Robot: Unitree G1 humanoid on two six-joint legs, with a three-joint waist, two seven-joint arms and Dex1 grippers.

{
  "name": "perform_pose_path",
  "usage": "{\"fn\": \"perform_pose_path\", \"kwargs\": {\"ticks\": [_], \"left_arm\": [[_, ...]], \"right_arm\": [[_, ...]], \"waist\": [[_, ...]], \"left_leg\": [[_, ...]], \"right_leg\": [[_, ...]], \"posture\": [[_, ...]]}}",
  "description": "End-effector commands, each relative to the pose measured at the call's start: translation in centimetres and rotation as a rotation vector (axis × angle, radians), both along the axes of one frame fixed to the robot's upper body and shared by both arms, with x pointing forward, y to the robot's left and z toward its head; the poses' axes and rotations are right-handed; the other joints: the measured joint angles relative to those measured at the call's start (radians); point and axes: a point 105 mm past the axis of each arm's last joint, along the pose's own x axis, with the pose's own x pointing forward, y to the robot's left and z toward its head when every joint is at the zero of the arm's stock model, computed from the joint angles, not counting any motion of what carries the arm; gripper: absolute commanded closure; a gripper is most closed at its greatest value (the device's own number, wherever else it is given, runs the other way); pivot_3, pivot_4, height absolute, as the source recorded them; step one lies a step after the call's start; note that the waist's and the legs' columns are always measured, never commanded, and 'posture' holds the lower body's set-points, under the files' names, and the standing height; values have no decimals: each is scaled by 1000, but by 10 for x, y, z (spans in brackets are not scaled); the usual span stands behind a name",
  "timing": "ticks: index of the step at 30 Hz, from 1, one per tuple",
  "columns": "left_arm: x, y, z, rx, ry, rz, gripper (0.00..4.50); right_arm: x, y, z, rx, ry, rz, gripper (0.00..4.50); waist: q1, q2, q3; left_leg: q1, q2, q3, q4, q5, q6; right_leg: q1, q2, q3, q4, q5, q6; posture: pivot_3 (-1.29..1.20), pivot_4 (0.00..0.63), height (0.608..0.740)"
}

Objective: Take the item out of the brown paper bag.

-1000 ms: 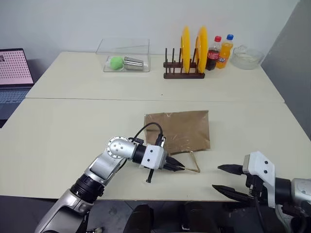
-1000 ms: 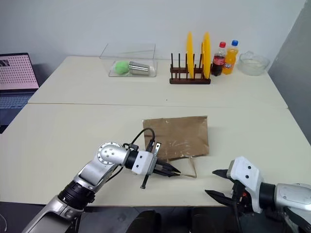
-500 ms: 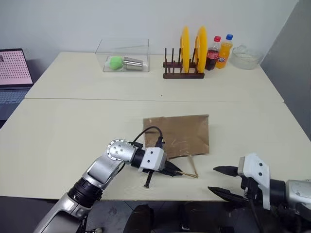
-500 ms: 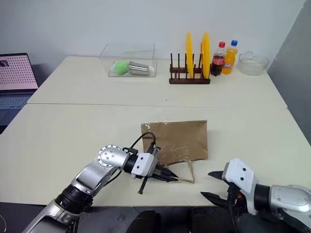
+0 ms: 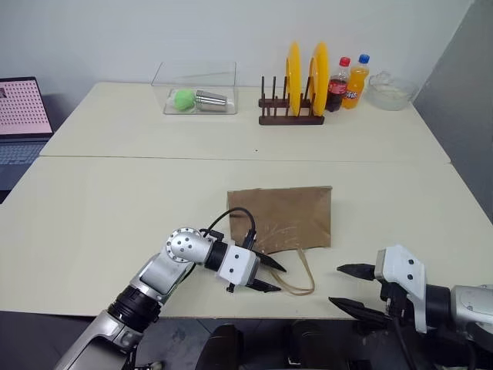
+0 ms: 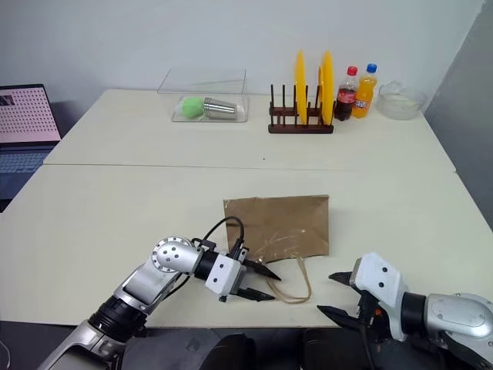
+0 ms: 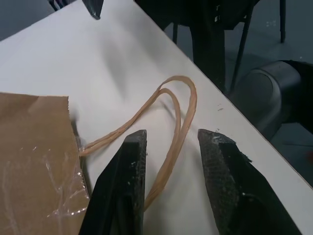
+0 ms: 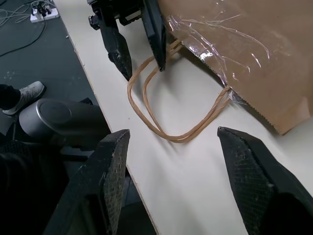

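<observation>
The brown paper bag lies flat on the table with its mouth toward the front edge. Its two tan handles rest flat on the tabletop as a loop. My left gripper is open at the left end of that loop, and the handle strands run out between its black fingers. My right gripper is open just right of the loop, at the front edge. Crinkled clear film shows on the bag by its mouth. The item is hidden.
At the back stand a plate rack with yellow plates, a cola bottle, an orange soda bottle and a glass bowl. A clear box holds a green ball and a metal cup. A laptop is at the far left.
My left gripper was shut on the handles and holding them up; it has opened, and the handles now lie loose on the table. The right gripper has kept still.
</observation>
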Motion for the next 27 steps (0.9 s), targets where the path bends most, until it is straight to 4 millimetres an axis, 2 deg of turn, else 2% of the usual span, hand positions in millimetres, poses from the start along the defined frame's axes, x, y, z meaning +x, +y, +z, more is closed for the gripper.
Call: {"fn": "perform_pose_path", "kwargs": {"ticks": [1,13,16,19,20,27], "left_arm": [[-3,2,7,-28,-71,-25,2755],[-6,-19,8,-69,-83,-64,2755],[-7,-24,9,-84,-75,-71,3344],[-7,-27,9,-81,-73,-77,4304],[-7,-27,8,-82,-71,-77,4449],[-1,-29,12,-91,-35,-39,4449]], "right_arm": [[-14,17,10,18,-36,94,1482],[-16,17,12,15,-22,101,1482],[-16,18,12,12,-21,103,1482],[-17,18,12,11,-22,104,1482],[-17,18,12,11,-22,104,1482],[-16,18,14,9,-35,108,1482]], "waist": [[0,0,0],[0,0,0],[0,0,0],[0,0,0],[0,0,0],[0,0,0]], "left_leg": [[0,0,0,0,0,0],[0,0,0,0,0,0],[0,0,0,0,0,0],[0,0,0,0,0,0],[0,0,0,0,0,0],[0,0,0,0,0,0]], "right_leg": [[0,0,0,0,0,0],[0,0,0,0,0,0],[1,0,0,0,0,0],[1,0,0,0,0,0],[1,0,0,0,0,0],[1,0,0,0,0,0]], "posture": [[0,150,740],[0,150,740],[0,150,740],[0,150,740],[0,150,740],[0,150,740]]}}
